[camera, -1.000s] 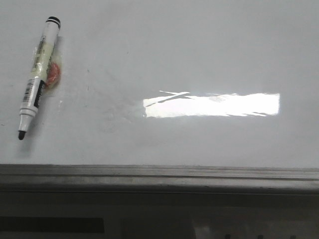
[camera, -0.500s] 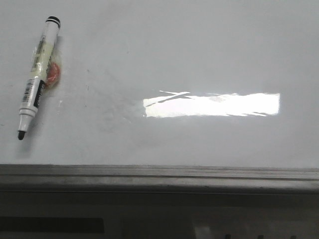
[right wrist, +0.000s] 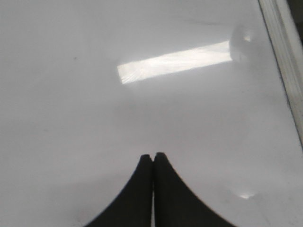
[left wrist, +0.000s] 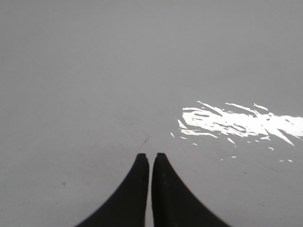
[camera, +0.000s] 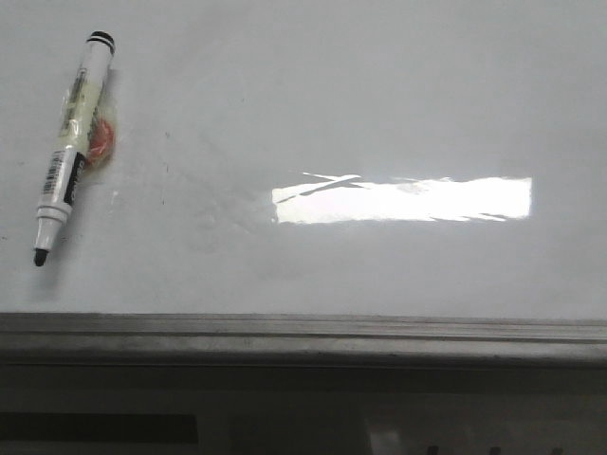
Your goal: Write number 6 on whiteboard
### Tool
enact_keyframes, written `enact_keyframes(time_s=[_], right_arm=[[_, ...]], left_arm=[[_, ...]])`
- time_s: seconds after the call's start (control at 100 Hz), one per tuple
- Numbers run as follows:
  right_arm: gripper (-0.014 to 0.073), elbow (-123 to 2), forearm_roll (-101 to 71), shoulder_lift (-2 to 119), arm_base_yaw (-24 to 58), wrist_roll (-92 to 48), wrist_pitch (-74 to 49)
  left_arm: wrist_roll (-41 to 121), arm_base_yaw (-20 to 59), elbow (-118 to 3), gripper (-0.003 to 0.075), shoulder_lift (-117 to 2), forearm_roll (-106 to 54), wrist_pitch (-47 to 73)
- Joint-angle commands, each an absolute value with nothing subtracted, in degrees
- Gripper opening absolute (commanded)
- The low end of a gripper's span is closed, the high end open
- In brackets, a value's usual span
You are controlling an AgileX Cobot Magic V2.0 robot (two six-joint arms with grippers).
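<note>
The glossy whiteboard (camera: 379,114) fills the front view, with a bright rectangular light patch on it. No number 6 shows on it in any view. An uncapped white marker (camera: 72,142) with a black tip lies at the board's far left, tip toward the near edge. Neither arm appears in the front view. My left gripper (left wrist: 151,155) hovers over bare whiteboard (left wrist: 94,71), its black fingers shut with nothing between them. My right gripper (right wrist: 152,154) is also shut and empty over the whiteboard (right wrist: 71,118).
A grey metal edge rail (camera: 303,334) runs along the board's near side; it also shows at the rim (right wrist: 284,52) in the right wrist view. An orange-red object (camera: 101,142) lies beside the marker's barrel. A faint thin mark (left wrist: 144,142) sits on the board ahead of the left fingers.
</note>
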State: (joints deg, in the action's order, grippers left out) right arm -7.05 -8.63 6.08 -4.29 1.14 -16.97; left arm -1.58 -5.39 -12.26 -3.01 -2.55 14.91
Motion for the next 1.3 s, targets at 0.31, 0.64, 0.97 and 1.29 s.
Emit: enact_keyframes(time_s=[0.31, 0.64, 0.97, 1.29], right_arm=[[-0.0071, -12.9, -9.5, 10.9, -4.7, 1.1, -14.1], [-0.0071, -12.9, -9.5, 10.9, -4.7, 1.1, -15.0], [-0.0071, -12.9, -9.5, 10.9, -4.7, 1.1, -15.4], [-0.0071, -12.9, -9.5, 10.9, -4.7, 1.1, -15.4]], left_arm=[[-1.6, -5.5, -14.7, 0.0351, -6.9, -5.7, 2.7], [2.8, 3.3, -14.9, 0.0351, -8.1, -5.7, 5.1], [2.8, 23.7, -15.2, 0.0349, -24.6, -6.9, -2.0], [2.7, 41.3, -15.2, 0.0430, -38.3, -12.5, -12.7]])
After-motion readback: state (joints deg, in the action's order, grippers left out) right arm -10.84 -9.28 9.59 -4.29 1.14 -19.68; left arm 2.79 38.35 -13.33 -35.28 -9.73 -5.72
